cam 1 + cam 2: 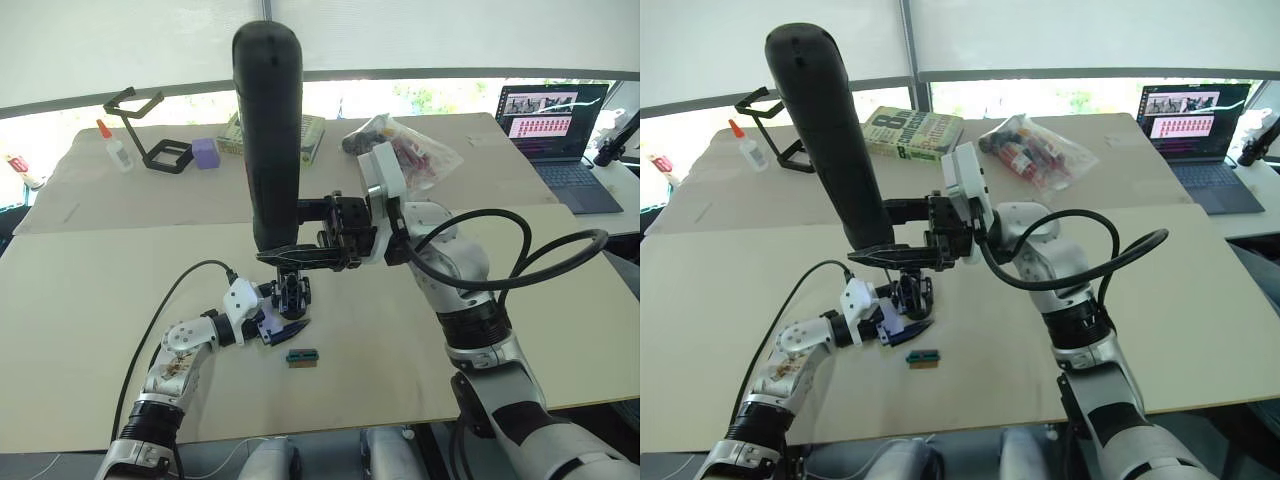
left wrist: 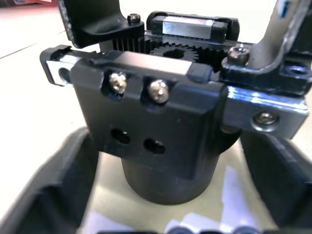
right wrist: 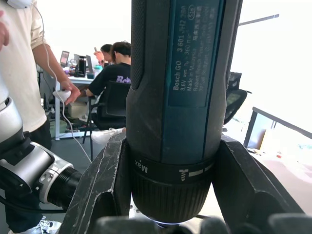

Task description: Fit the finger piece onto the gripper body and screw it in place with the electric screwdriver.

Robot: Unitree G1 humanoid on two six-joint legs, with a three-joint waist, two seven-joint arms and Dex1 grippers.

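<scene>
The electric screwdriver (image 1: 268, 130) stands upright over the table's middle, tip down. My right gripper (image 1: 300, 255) is shut on its lower collar, with its fingers (image 3: 105, 185) on both sides of it. Right below sits the gripper body (image 1: 290, 295), a black block with screws and a toothed rail (image 2: 146, 122). My left gripper (image 1: 285, 315) is wide open around its round base, a finger (image 2: 58, 190) on each side. A black piece (image 2: 92, 24) stands on the rail; I cannot tell whether it is the finger piece. The bit's end is hard to make out.
A tiny green-and-brown block (image 1: 301, 356) lies just in front of the left gripper. At the back are a glue bottle (image 1: 115, 145), a black frame (image 1: 150, 130), a purple block (image 1: 205, 152), a book (image 1: 912, 132), a plastic bag (image 1: 1030, 150) and a laptop (image 1: 550, 120).
</scene>
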